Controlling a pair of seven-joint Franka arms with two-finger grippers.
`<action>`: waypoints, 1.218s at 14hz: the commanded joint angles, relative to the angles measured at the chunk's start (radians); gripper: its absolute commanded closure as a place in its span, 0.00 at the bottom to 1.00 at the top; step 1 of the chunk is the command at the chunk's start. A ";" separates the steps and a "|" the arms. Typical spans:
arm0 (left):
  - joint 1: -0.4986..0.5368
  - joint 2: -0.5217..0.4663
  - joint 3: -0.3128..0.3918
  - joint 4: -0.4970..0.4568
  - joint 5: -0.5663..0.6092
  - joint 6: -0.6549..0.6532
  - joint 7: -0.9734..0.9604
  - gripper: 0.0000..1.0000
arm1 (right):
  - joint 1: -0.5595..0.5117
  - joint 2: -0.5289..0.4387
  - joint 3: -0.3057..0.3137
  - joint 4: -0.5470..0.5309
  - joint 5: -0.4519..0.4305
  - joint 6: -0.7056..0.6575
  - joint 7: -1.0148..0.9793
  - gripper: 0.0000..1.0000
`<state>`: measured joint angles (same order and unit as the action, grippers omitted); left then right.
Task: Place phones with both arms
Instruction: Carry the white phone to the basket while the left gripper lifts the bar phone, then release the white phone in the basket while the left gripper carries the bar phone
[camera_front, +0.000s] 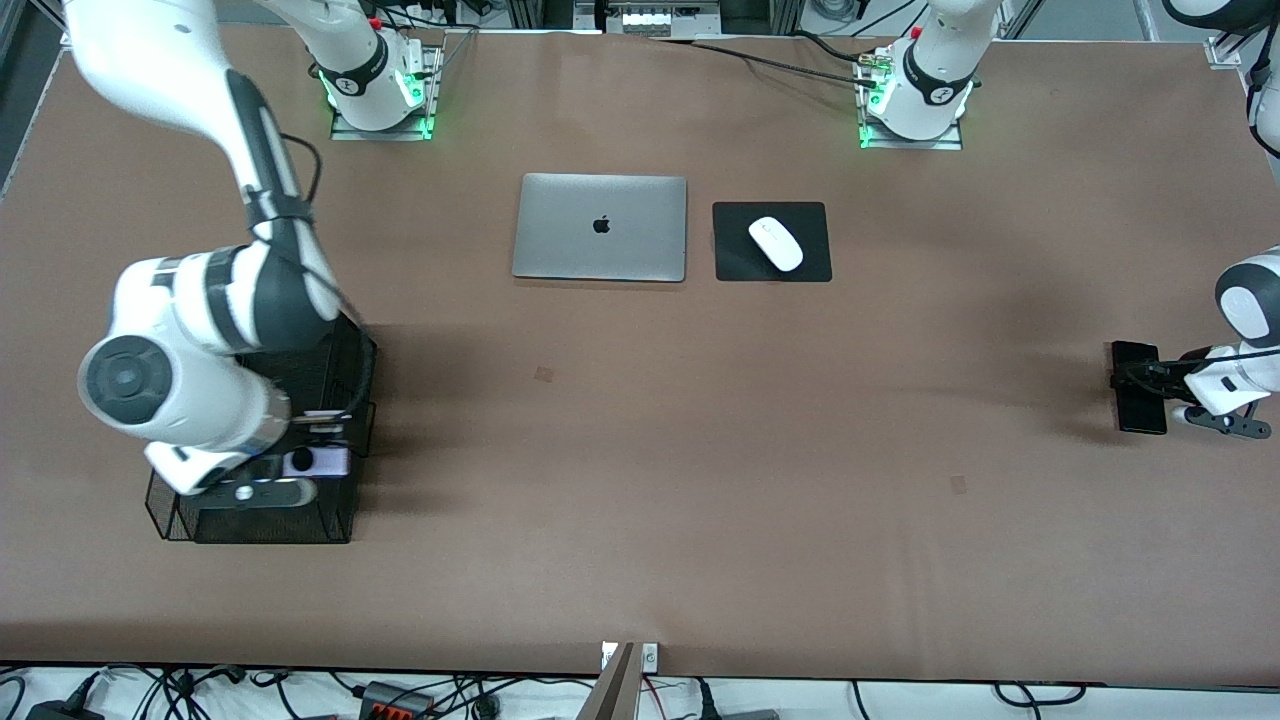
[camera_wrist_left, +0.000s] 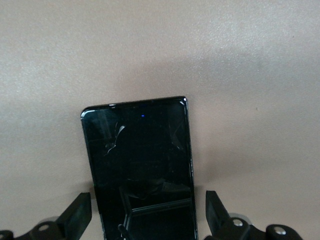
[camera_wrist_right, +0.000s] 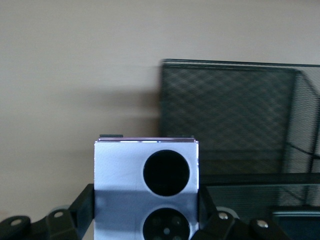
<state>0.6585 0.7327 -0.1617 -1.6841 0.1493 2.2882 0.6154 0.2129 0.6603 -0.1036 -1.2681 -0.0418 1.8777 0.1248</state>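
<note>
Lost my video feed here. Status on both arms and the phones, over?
Right gripper jaws shut on lilac phone, over mesh basket. Left gripper jaws open, straddling long black phone on table. Nothing in the way.

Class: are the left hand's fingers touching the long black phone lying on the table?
Apart. The left wrist view shows the left hand open astride the long black phone, with bare table visible between each finger and the phone's edges.

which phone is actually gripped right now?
The lilac phone with two black circles, clamped in the right tool over the mesh basket. The long black phone lies flat, ungripped.
</note>
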 joint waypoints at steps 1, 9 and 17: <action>0.004 -0.007 -0.007 -0.011 -0.008 0.002 0.004 0.14 | -0.036 0.015 0.015 -0.014 -0.053 0.064 0.007 0.98; -0.031 -0.013 -0.005 -0.003 -0.008 -0.042 -0.006 0.46 | -0.147 0.093 0.019 -0.016 0.039 0.155 -0.122 1.00; -0.229 -0.128 -0.012 0.041 -0.088 -0.398 -0.247 0.46 | -0.144 0.119 0.022 -0.056 0.063 0.250 -0.131 1.00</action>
<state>0.4686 0.6496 -0.1780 -1.6585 0.1049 1.9787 0.4249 0.0757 0.7885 -0.0907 -1.2951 0.0047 2.0962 0.0212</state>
